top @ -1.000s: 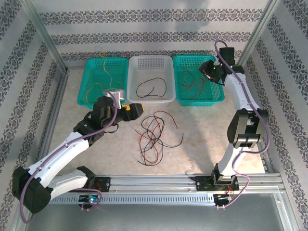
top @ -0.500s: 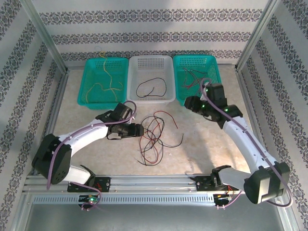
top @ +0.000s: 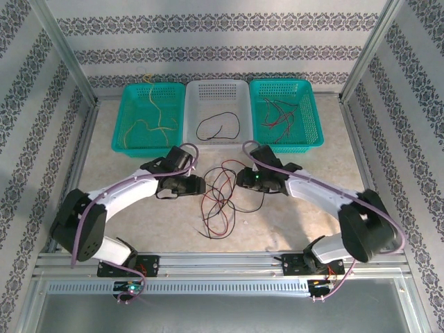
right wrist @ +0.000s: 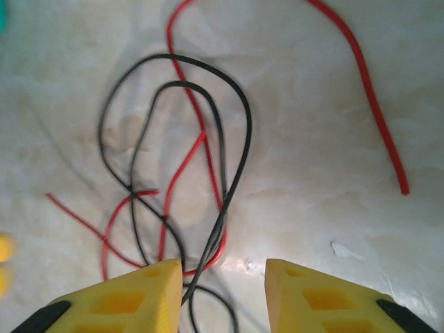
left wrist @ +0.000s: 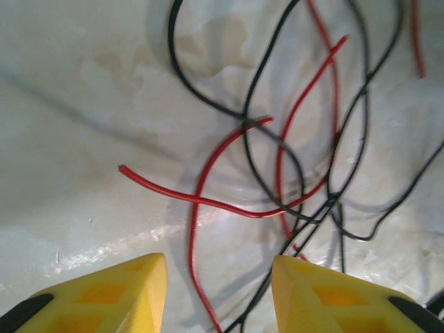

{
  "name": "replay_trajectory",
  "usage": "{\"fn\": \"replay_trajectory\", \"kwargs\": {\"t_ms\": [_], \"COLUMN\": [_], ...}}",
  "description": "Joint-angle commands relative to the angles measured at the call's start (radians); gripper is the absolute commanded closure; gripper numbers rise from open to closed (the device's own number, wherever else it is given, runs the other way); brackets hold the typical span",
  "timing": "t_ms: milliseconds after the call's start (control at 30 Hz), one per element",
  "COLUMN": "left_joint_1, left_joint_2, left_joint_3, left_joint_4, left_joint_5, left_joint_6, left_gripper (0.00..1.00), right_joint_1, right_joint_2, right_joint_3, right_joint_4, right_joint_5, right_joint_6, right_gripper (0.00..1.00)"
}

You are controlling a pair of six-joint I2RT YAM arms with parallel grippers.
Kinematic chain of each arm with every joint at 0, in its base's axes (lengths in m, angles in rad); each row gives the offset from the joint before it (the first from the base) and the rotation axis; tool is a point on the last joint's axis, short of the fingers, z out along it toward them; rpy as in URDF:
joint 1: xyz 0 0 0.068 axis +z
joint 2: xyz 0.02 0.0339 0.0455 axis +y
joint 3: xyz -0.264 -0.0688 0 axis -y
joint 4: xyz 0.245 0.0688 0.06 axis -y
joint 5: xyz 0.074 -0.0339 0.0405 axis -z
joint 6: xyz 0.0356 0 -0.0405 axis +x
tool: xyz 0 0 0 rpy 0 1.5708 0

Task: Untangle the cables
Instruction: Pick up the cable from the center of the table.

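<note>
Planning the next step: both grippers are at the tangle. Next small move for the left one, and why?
Probably lower the left gripper and close on the red cable running between its open jaws. It is lined up there, and black cables cross it farther out, so a gentle pull might free it.

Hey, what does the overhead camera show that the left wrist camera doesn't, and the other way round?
Overhead adds the baskets at the far edge: the left teal basket with yellow cables, the white basket with a black cable, and the right teal basket with red and black pieces. The left wrist adds close detail: the left gripper, its yellow fingers apart, and a red cable with a loose free end. Both share the red-and-black tangle on the table.
</note>
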Motion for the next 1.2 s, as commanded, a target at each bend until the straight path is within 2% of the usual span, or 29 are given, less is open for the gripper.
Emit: {"fn": "replay_trajectory", "kwargs": {"t_ms": [0, 200, 333, 367, 433, 500, 667, 800, 1000, 1167], "left_joint_1": [0.017, 0.025, 0.027, 0.029, 0.029, 0.029, 0.028, 0.029, 0.029, 0.027], "left_joint_2": [-0.077, -0.166, -0.205, -0.211, -0.221, -0.233, -0.253, -0.246, -0.186, -0.14], "left_joint_3": [-0.002, -0.017, -0.025, -0.027, -0.028, -0.031, -0.045, -0.055, -0.051, -0.011], "left_joint_4": [0.029, 0.065, 0.09, 0.098, 0.109, 0.128, 0.197, 0.296, 0.475, 0.573], "left_joint_5": [-0.053, -0.067, -0.073, -0.072, -0.069, -0.063, -0.035, 0.005, 0.089, 0.152], "left_joint_6": [-0.007, -0.013, -0.017, -0.017, -0.019, -0.019, -0.021, -0.03, -0.092, -0.11], "left_gripper": [0.57, 0.62, 0.63, 0.64, 0.65, 0.65, 0.6, 0.49, 0.39, 0.33], "right_joint_1": [0.007, 0.006, 0.006, 0.005, 0.005, 0.008, 0.026, 0.046, 0.085, 0.107], "right_joint_2": [0.089, 0.259, 0.319, 0.331, 0.348, 0.344, 0.258, 0.134, -0.08, -0.195], "right_joint_3": [0.076, 0.182, 0.216, 0.225, 0.244, 0.264, 0.274, 0.26, 0.244, 0.296], "right_joint_4": [0.058, 0.026, 0.025, 0.026, 0.013, -0.011, -0.051, -0.086, -0.116, -0.165], "right_joint_5": [0.044, 0.05, 0.047, 0.045, 0.044, 0.048, 0.084, 0.111, 0.114, 0.12], "right_joint_6": [-0.007, -0.068, -0.101, -0.112, -0.135, -0.156, -0.199, -0.215, -0.227, -0.252], "right_gripper": [0.65, 0.69, 0.7, 0.73, 0.89, 0.99, 1.0, 1.0, 1.0, 1.0]}}
